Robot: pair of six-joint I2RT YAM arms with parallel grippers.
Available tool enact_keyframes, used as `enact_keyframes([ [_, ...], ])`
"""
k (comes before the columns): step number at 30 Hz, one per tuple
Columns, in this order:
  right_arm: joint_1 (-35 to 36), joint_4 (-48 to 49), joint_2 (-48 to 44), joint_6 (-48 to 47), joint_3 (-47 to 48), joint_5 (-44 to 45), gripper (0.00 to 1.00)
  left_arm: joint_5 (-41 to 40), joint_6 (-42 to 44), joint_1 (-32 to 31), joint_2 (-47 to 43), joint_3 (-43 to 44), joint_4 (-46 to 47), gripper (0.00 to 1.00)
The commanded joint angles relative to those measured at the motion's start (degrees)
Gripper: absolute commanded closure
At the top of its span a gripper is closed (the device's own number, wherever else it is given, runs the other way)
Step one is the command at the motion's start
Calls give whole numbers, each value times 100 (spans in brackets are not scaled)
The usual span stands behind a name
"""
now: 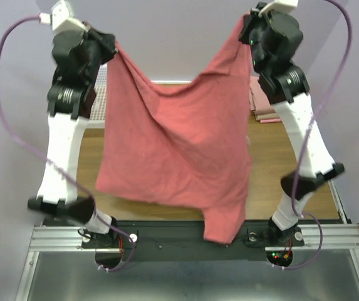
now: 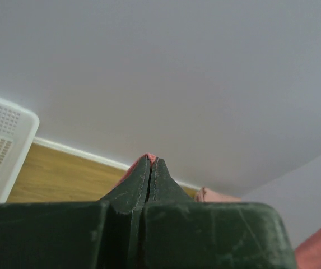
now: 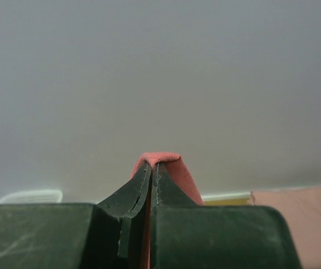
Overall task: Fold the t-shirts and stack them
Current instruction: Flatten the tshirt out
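A coral-red t-shirt (image 1: 173, 150) hangs spread in the air between my two raised arms, above the wooden table (image 1: 88, 163). My left gripper (image 1: 111, 45) is shut on its upper left corner; a sliver of red cloth (image 2: 148, 157) shows at the fingertips. My right gripper (image 1: 249, 34) is shut on its upper right corner, with red cloth (image 3: 166, 161) folded over the tips. One sleeve dangles low at the front (image 1: 222, 229). A paler pink folded shirt (image 1: 262, 113) lies at the back right, also in the right wrist view (image 3: 300, 216).
A white lattice basket (image 1: 99, 103) stands at the back left of the table, partly behind the hanging shirt; it also shows in the left wrist view (image 2: 0, 145). A purple-grey wall is behind. The arm bases sit on a rail (image 1: 185, 237) at the near edge.
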Motion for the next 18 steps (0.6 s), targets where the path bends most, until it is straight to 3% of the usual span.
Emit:
enact_keyframes([
  [1,-774,960,286,107,1524,-407,99,384,209,166,534,1560,273,100],
  [4,-943,1548,323,222,1571,-777,99,831,209,263,1071,2581,211,100],
  [8,-1014,1910,-63,213,939,-893,100,1123,138,342,1072,2733,501,100],
  [11,-1032,1910,-502,73,61,-892,100,1123,182,342,704,1996,738,100],
  [14,-1032,1901,-1021,-42,-1028,-980,100,992,358,351,141,662,1045,100],
  [18,-1032,1892,-1873,-95,-2733,-1235,99,719,543,351,-930,-2009,1956,100],
])
